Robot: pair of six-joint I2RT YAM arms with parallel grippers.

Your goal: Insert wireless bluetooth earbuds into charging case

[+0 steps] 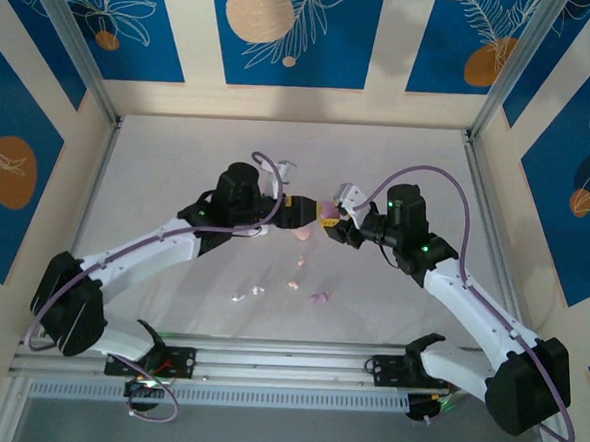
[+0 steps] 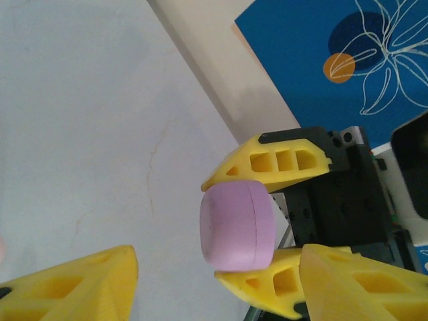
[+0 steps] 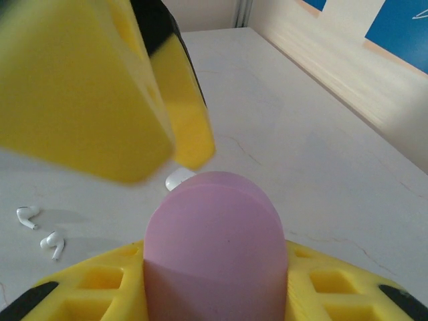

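Observation:
A purple pebble-shaped charging case (image 2: 237, 224) with its lid closed hangs above the table, and my right gripper (image 3: 214, 294) is shut on it, one yellow finger (image 2: 274, 160) on each side. My left gripper (image 2: 214, 287) faces it with jaws open; its fingers (image 3: 80, 87) straddle the case's free end without visibly touching. In the top view both grippers meet mid-table, left gripper (image 1: 311, 212) against right gripper (image 1: 333, 216). Loose on the table lie white earbuds (image 3: 27, 215), also seen as white earbuds (image 1: 242, 295), with pink earbuds (image 1: 293, 284) and purple earbuds (image 1: 317, 298) near them.
A white case (image 3: 179, 178) lies on the table under the held case. A pinkish case (image 1: 302, 233) sits just below the grippers, and another pale object (image 1: 285, 167) lies behind the left arm. Aluminium rails and patterned walls enclose the white table (image 1: 178, 164).

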